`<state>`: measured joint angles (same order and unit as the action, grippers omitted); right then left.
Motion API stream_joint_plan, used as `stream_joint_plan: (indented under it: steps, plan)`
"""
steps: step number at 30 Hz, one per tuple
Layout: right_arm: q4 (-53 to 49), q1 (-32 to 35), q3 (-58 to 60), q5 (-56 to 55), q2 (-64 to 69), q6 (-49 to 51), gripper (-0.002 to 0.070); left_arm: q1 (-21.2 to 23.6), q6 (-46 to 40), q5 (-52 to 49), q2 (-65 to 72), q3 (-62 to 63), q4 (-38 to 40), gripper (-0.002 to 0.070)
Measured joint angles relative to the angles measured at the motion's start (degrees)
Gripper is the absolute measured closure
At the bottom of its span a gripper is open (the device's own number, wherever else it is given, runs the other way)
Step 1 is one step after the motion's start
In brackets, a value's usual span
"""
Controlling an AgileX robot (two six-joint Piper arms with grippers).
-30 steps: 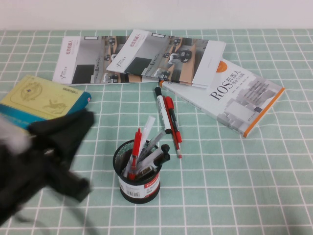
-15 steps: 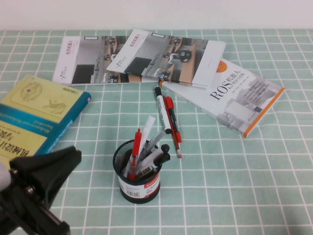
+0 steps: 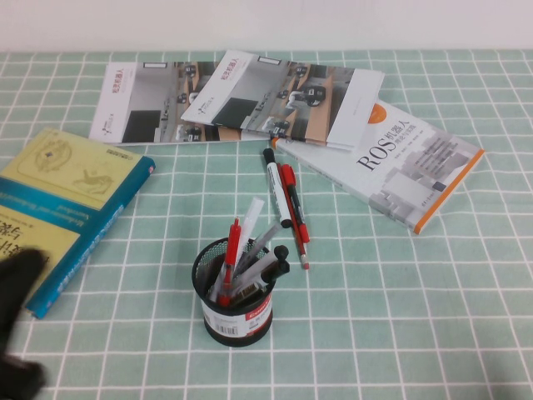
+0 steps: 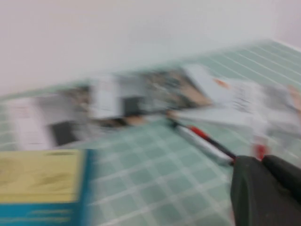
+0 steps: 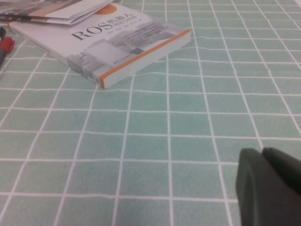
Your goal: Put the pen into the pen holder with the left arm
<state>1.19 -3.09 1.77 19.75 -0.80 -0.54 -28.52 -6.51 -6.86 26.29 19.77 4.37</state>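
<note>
**Counter stock with pen seated in holder**

I use the pen holder [image 3: 235, 293] as my reference: a black wire-mesh cup with a white-and-red label band near its base, standing upright on the green checked counter [image 3: 400, 317].

- Pen [image 3: 231, 252]: slim, all red, standing in the holder on its left side, cap end up and leaning slightly. Several grey and black-tipped pens share the cup, fanned toward the right.
- White marker [image 3: 277, 187] with black cap: lying flat on the counter just behind and to the right of the holder.
- Red pen with black clip [image 3: 295, 213]: lying alongside the marker on its right, touching or nearly touching it.
- ROS book [image 3: 398, 162], white cover with orange spine edge: farther back and right of the holder, flat.
- Brochures [image 3: 241, 97]: overlapping sheets, well behind the holder, their right edge resting on the ROS book.
- Yellow and teal book [image 3: 62, 200]: to the left of the holder, well apart, flat.
- Left gripper [image 3: 17, 325]: I see it as a dark blurred mass far to the left of the holder, at the near corner, partly over the yellow and teal book's near edge. Its fingers [image 4: 263, 190] are together and hold nothing.
- Right gripper [image 5: 269, 186]: over bare counter, nearer than the ROS book. I see its dark finger edges; its fingers are shut and hold nothing.
</note>
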Motion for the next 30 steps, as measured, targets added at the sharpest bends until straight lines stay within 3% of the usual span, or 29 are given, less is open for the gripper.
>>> stream_joint_plan:
  steps: [6,10,19,30]
  plan:
    - [0.00,0.00,0.00,0.00,0.00,0.00,0.0696,14.91,2.67,-0.26,-15.73,-7.86,-1.10,0.0675]
    - [0.00,0.00,0.00,0.00,0.00,0.00,0.0696,19.23,3.05,-0.60,-25.11,-13.56,-1.10,0.0675]
    - [0.00,0.00,0.00,0.00,0.00,0.00,0.0696,20.24,3.25,-1.54,-26.75,-21.05,0.66,0.0675]
    - [0.00,0.00,0.00,0.00,0.00,0.00,0.0696,20.24,3.33,-13.83,-26.75,-21.27,-0.57,0.0675]
